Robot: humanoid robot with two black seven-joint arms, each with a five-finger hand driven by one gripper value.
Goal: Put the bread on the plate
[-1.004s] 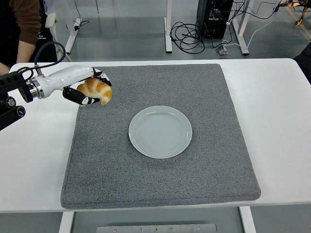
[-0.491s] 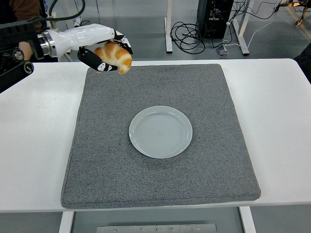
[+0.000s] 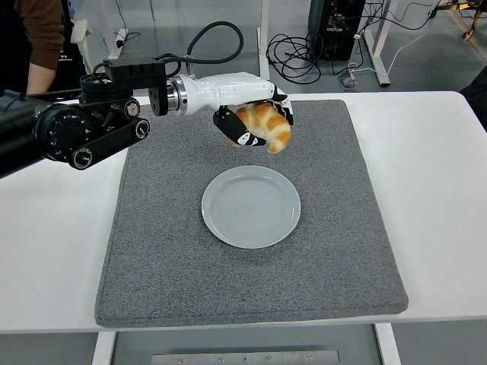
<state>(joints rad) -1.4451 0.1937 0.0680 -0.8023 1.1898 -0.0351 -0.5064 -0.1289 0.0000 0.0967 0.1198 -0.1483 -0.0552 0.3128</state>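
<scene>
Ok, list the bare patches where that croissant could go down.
The round pale plate is bare. The grey felt mat is free all around it. Only the far strip is crowded, under the left hand holding the golden croissant.

Bright, even overhead light; no hard shadows. Mat (image 3: 251, 228) matte, no glare. Plate (image 3: 251, 207) with soft sheen, faint shadow at its near rim. White table (image 3: 434, 190) near mat bright, not blown out. Focus sharp throughout; slight motion blur on bread (image 3: 266, 125).
</scene>
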